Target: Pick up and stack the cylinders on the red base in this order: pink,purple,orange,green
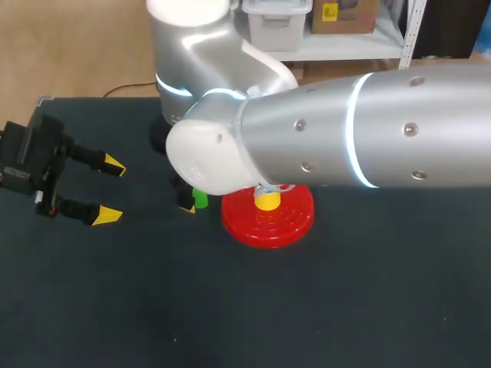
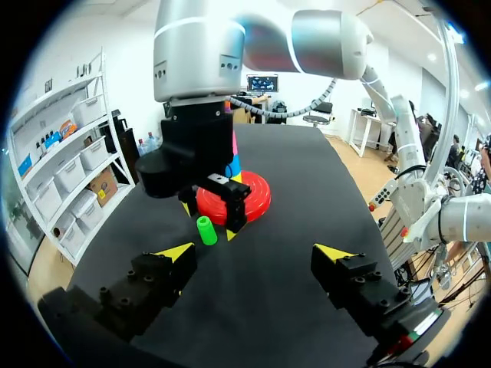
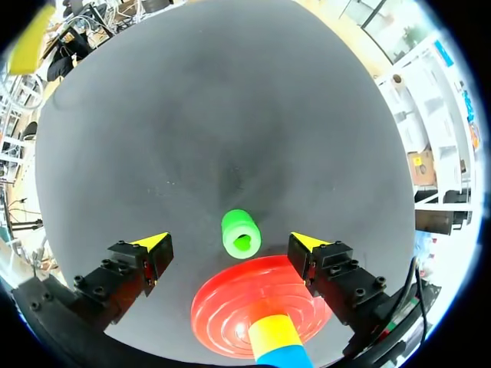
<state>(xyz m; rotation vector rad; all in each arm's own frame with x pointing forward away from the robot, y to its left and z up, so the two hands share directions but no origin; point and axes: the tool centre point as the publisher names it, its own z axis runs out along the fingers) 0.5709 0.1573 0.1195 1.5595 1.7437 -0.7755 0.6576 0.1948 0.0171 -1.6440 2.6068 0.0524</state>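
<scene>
Right tool (image 3: 230,247): fingers spread, nothing pinched. It hangs tips-down over the middle of the desk (image 1: 307,307). The green cylinder (image 3: 241,233) stands there just beside the rim of the base (image 3: 230,307), on the side toward the desk's left edge. I can't tell if it touches the rim.

Key relation: the green cylinder sits between the right tool's two fingers, a touch behind the line through the tips, with clear gaps on both sides. It's upright, with the long axis vertical and the bore facing up at the wrist camera. The base and the stack (image 3: 273,333) lie on the same side of that tip line, back under the wrist.

My read: the closing line already crosses the cylinder's diameter. The pick needs a small nudge back, toward the base, then straight down and close. No wrist turn looks necessary.

Stack's bottom piece looks yellow-orange with blue above it. The top piece looks pink. So green looks like the last one to go on.

Left tool (image 1: 111,190): spread, empty, parked near the desk's left edge and well apart from the green cylinder. The right arm is clearly the nearer one.

Risk: the finger on the base side may clip the rim on the way down.
</scene>
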